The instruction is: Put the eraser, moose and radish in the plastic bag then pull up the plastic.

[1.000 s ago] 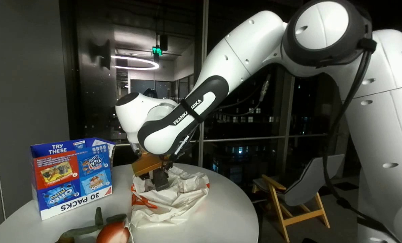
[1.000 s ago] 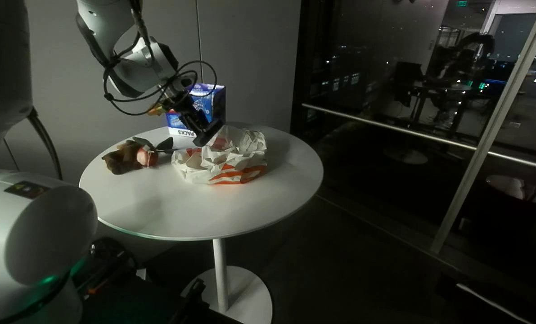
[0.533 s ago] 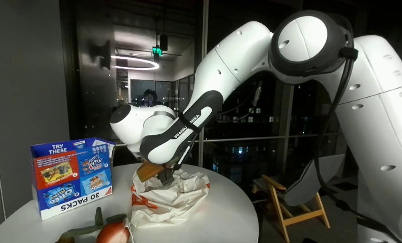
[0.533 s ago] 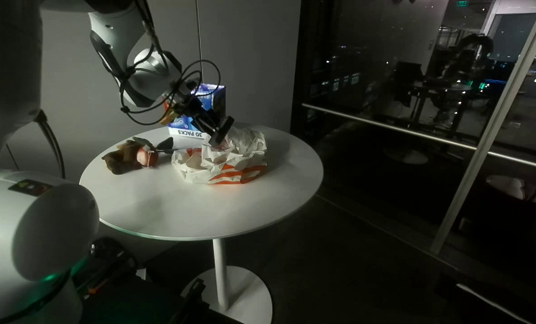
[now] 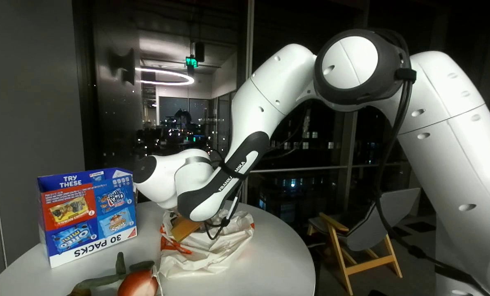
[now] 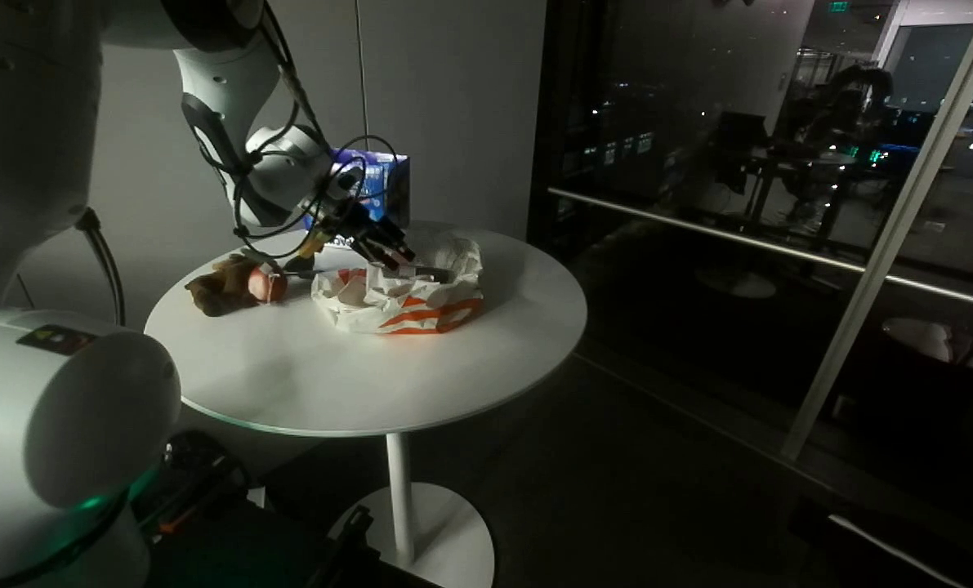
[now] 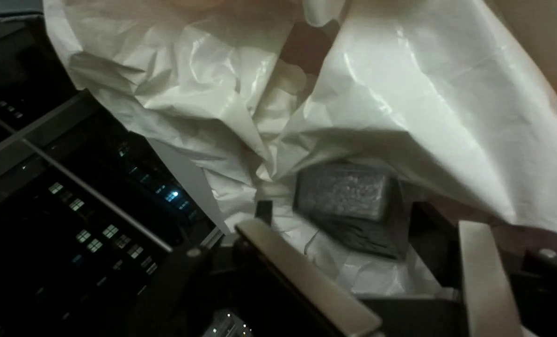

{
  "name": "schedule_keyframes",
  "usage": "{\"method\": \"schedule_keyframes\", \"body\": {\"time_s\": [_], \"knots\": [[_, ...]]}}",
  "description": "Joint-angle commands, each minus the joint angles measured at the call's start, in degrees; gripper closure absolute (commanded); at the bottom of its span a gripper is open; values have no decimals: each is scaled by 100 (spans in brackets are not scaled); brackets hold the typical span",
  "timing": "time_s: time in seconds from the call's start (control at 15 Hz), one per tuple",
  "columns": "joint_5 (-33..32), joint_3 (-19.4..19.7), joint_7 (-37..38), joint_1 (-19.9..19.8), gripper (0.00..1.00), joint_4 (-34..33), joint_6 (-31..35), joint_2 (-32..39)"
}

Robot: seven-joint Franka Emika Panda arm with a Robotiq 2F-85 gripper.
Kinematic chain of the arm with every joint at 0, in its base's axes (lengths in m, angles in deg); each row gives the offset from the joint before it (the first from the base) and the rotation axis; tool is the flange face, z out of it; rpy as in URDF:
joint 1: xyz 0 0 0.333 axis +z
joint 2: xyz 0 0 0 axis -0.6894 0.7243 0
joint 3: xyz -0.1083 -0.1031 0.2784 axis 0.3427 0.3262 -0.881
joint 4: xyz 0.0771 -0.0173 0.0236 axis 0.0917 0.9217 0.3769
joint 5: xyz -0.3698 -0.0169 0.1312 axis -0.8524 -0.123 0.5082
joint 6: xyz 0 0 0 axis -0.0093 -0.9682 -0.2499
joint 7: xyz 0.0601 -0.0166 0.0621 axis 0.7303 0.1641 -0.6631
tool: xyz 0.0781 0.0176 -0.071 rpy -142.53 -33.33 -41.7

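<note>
- We see the jaws spread wide apart over the mouth of the plastic bag (image 6: 425, 314), which sits low and crumpled on the white surface (image 6: 331, 376)
- In the wrist view we find the eraser (image 7: 348, 201), a dark grey block, lying among the bag's folds; it shows between the parted jaws, which are not clamped on it
- We have the brown moose (image 6: 225, 287) on the surface outside the bag, with the reddish radish (image 6: 267, 284) just beside it; we cannot tell whether the two touch
- In an exterior view the arm (image 5: 251, 102) bends down and hides most of the jaws from us
- We see a blue snack box (image 5: 88, 218) standing upright near the bag
</note>
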Motion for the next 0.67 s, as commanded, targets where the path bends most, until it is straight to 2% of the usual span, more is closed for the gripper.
{"method": "schedule_keyframes", "body": {"time_s": [0.0, 0.2, 0.33, 0.6], "knots": [[-70, -128, 130, 49, 0, 193, -76, -356], [282, -431, -168, 62, 0, 495, -131, -958], [1016, -802, -761, -69, 0, 792, 247, -1413], [2420, -1224, -1611, 60, 0, 1123, 624, -1974]]}}
